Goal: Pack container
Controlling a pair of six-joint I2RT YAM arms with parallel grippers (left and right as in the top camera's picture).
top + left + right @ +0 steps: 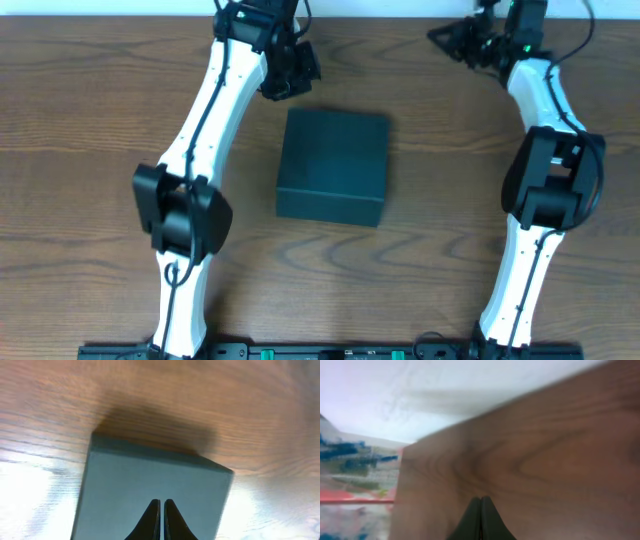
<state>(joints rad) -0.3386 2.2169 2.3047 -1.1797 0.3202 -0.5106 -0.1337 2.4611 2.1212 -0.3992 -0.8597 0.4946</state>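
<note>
The container [333,165], a matte dark teal and nearly square box, lies at about the middle of the wooden counter [90,120], between the two arms. Its flap lid is down, so the top is one flat dark surface. The wall that faces the near edge of the counter, where the arm bases stand, shows as a narrow darker band. The box is turned a little, so its sides are not quite parallel to the counter edges.

The left pincer [288,72] hangs near the far edge of the counter, just beside the far left corner of the container. In the overhead view a small strip of wood shows between the two. In the left wrist view its black fingertips [152,516] stand almost together, with only a thin slit between them, and they hold nothing. The container fills the lower part of this view and throws a shadow on the wood behind it.

The right pincer [462,40] is at the far edge of the counter, toward the far right corner and well apart from the container. In the right wrist view its fingertips [472,521] are pressed together and grip nothing. Under them is plain wood grain. Beyond the counter edge there is a pale surface and, at the left, some blue and red shapes [355,460] too blurred to name.
</note>
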